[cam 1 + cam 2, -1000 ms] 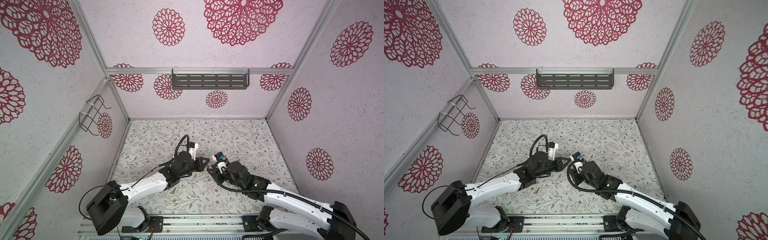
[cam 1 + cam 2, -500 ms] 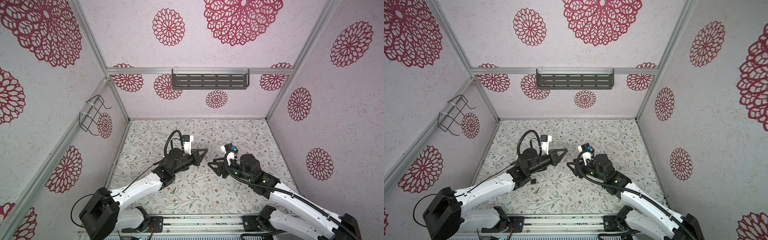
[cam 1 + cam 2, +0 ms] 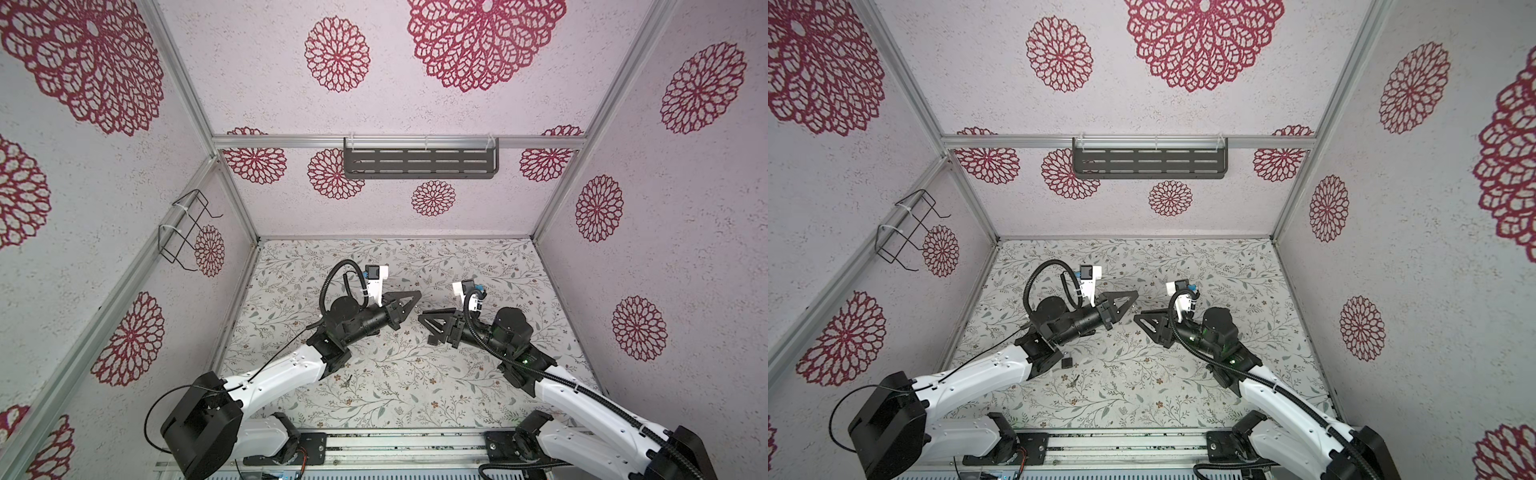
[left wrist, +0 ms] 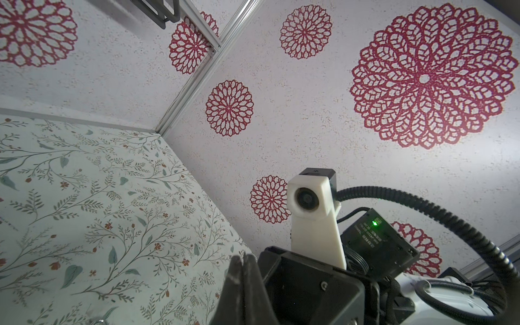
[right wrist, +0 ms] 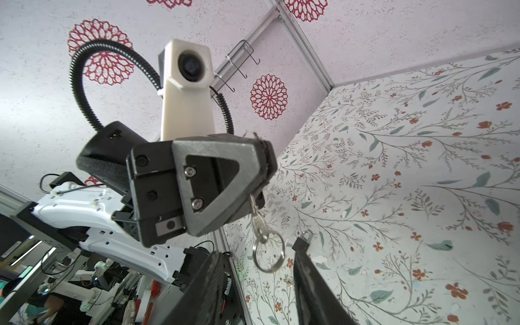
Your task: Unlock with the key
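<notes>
My left gripper [image 3: 417, 294] [image 3: 1135, 294] [image 4: 243, 258] is shut, and a silver key [image 5: 257, 222] hangs from its fingertips [image 5: 263, 157] with a key ring [image 5: 268, 254] dangling below. Facing it tip to tip, my right gripper [image 3: 424, 328] [image 3: 1140, 319] [image 5: 256, 251] is open, its two dark fingers [image 5: 306, 281] standing either side of the ring without touching it. A small black padlock [image 3: 1066, 362] [image 5: 301, 244] lies on the floral floor beside the left arm. In a top view the arm hides it.
A second small key [image 3: 1074, 380] [image 3: 345, 380] [image 5: 287, 280] lies on the floor [image 3: 1183, 374] near the padlock. A dark slotted shelf [image 3: 419, 163] hangs on the back wall and a wire rack [image 3: 185, 232] on the left wall. Patterned walls close in three sides.
Both arms have pulled back and risen from a low, close huddle at the floor's middle. The grippers now face each other with a small gap, the key still in the left one.
</notes>
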